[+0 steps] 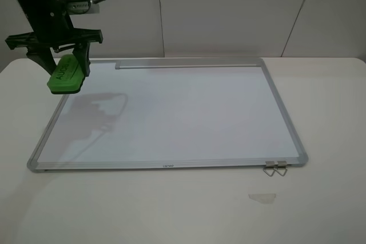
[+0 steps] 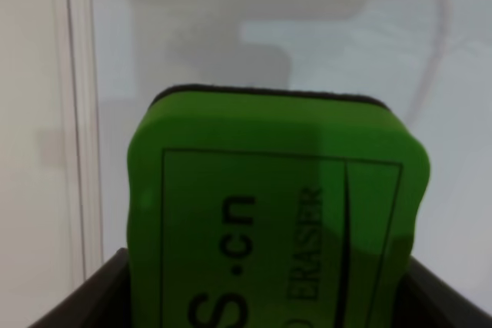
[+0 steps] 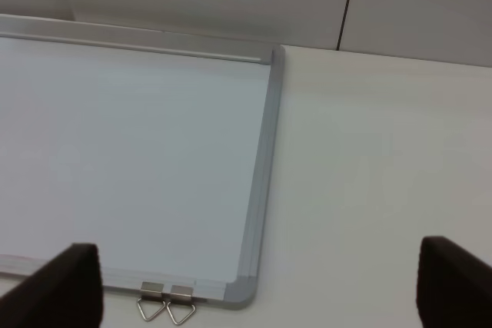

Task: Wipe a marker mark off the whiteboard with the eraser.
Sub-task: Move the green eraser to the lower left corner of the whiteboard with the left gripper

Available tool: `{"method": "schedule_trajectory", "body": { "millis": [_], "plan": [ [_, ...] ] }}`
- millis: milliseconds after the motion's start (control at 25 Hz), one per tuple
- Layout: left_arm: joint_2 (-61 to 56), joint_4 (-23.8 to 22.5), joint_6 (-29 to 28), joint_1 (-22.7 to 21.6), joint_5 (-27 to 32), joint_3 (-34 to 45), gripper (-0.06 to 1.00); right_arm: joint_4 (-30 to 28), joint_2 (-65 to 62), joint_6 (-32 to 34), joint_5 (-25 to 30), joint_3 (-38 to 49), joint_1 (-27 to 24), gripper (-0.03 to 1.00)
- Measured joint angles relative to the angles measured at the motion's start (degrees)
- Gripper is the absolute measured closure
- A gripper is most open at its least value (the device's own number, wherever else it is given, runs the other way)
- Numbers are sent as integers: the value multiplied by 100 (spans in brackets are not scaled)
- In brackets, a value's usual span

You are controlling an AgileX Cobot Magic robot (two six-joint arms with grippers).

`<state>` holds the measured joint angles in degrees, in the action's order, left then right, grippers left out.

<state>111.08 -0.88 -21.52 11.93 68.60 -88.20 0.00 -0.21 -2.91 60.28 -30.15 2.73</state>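
Whiteboard point(image 1: 189, 112) lies flat on the white bench point(image 1: 326, 112), silver-grey frame all round; grey tray strip point(image 1: 189, 63) runs along the far edge, and I can make out nothing lying in it; two metal clips point(image 1: 275, 168) hang at the near right corner, touching the frame; a small printed logo point(image 1: 167, 166) sits on the near frame rail; a pale scrap of tape point(image 1: 262, 197) lies on the bench just in front of the clips, apart from the board.

Over to the left end effector point(image 1: 64, 66), up by the far left corner of the board; its dark fingers point(image 2: 84, 305) are closed in on the eraser point(image 1: 64, 77) from both sides, a firm clamp on the bright green block; black lettering faces up, dark felt edge points toward the board; the felt is held well clear of the surface; arm and cable throw a grey shadow across the left half of the board; inside that shadow sits a tiny dark curl, possibly the marker mark point(image 1: 103, 128), too small to be sure.

Right end effector point(image 3: 257, 286) is out of the head camera's view; jaws spread wide, nothing between them.
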Motion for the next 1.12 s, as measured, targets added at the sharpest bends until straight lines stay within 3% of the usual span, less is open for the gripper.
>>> {"method": "schedule_trajectory", "body": {
  "millis": [80,360,600,880,1120],
  "plan": [
    [-301,-59,-67,0,-85,507,35,0,0,0,0,0,0,15],
    [-1337,-104,-217,0,-1281,2385,35,0,0,0,0,0,0,15],
    [-1509,-399,-374,0,-2266,3636,35,0,0,0,0,0,0,15],
    [-1512,-491,-402,-8,-3494,4089,35,0,0,0,0,0,0,15],
    [-1512,-505,-399,-476,-3644,4089,35,0,0,0,0,0,0,15]
  ]
}}
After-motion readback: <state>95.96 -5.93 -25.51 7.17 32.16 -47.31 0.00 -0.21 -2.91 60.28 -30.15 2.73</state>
